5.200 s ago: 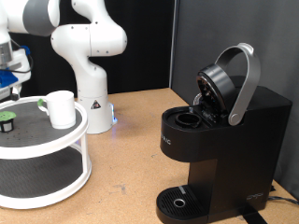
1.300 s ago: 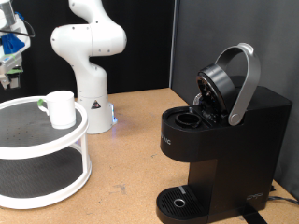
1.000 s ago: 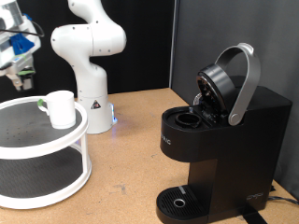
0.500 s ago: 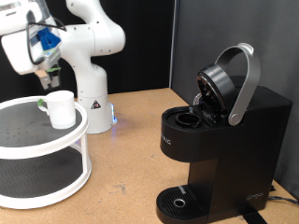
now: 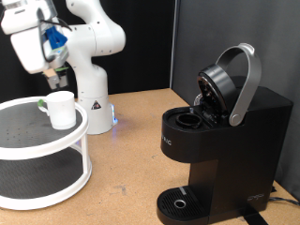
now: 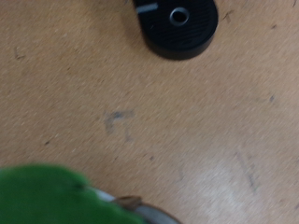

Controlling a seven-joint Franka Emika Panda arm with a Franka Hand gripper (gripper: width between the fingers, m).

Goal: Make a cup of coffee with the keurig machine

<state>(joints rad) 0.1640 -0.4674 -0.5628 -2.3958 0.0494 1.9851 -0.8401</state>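
One arm: a white Panda is seen at the exterior view's top left, its gripper [image 5: 52, 77] hanging just above the cup.
Gripper state: closed on a green pod; the fingertips are blurred in the exterior view, and only a green blur [image 6: 56, 196] is seen at the wrist view's edge.
Stand [image 5: 28, 141]: a white two-tier round stand is placed at the exterior view's left, with dark mats on both tiers.
Cup [image 5: 61, 109]: set upright on the top tier, near its right rim; a bit of green is seen at its left side.
Arm base [image 5: 91, 94]: mounted behind the stand, on the tan table [image 5: 131, 150].
Keurig [image 5: 225, 141]: stood at the exterior view's right, well apart from the cup; its grey-handled lid [image 5: 230, 82] is raised and the pod chamber [image 5: 187, 120] is left exposed.
Drip base [image 6: 177, 28]: a round black disc with a silver-ringed centre is seen in both views, with nothing on it.
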